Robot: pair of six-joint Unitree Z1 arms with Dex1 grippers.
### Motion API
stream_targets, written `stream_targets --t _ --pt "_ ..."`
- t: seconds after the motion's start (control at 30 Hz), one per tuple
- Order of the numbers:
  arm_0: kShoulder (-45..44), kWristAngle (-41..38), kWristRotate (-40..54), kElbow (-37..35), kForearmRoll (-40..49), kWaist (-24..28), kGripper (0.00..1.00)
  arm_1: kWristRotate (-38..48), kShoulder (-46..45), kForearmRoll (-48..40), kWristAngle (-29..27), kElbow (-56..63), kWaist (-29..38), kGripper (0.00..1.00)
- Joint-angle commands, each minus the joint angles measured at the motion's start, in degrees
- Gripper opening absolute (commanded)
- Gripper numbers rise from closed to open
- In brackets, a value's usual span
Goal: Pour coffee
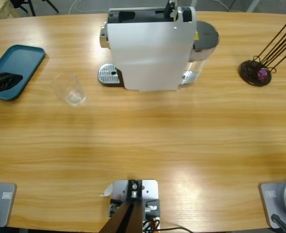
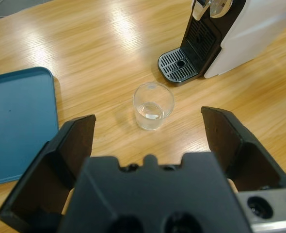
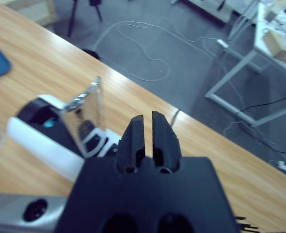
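From above, my left tool (image 1: 0,81) shows only as a black tip cut by the picture's edge over the blue tray (image 1: 18,63), my right tool stays out of sight there, and the clear tumbler (image 2: 153,106) holds no coffee

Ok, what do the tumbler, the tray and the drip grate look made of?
Tumbler: clear glass or hard plastic; the table grain shows through it. Tray: matte teal, probably plastic, with a moulded raised rim. Drip grate: slotted; silvery from above, so likely metal or metal-look plastic.
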Motion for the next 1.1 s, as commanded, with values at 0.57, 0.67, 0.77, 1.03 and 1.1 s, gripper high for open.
stream_targets --t 0.57,0.67,0.77,1.03,1.1 --pt "2.28 -0.94 -0.15 1.79 -1.38 0.3 0.968 -5.08 15.66 -1.48 -2.38 -9.47 8.02 0.0" --pt "2.17 -1.12 -0.15 1.85 -1.35 0.3 0.968 -4.34 17.46 -1.32 -2.35 -10.12 8.86 0.0" --pt "1.96 -1.24 -0.06 1.86 -1.33 0.3 0.968 -3.78 18.42 -1.32 -2.1 -9.67 8.9 0.0" --pt "1.73 -1.28 -0.06 1.95 -1.33 0.3 0.968 -1.72 23.12 -2.55 0.18 -10.19 10.69 0.0" --pt "1.73 -1.3 -0.06 2.04 -1.33 0.3 0.968 -0.77 24.56 -3.29 0.41 -10.49 11.8 0.0"
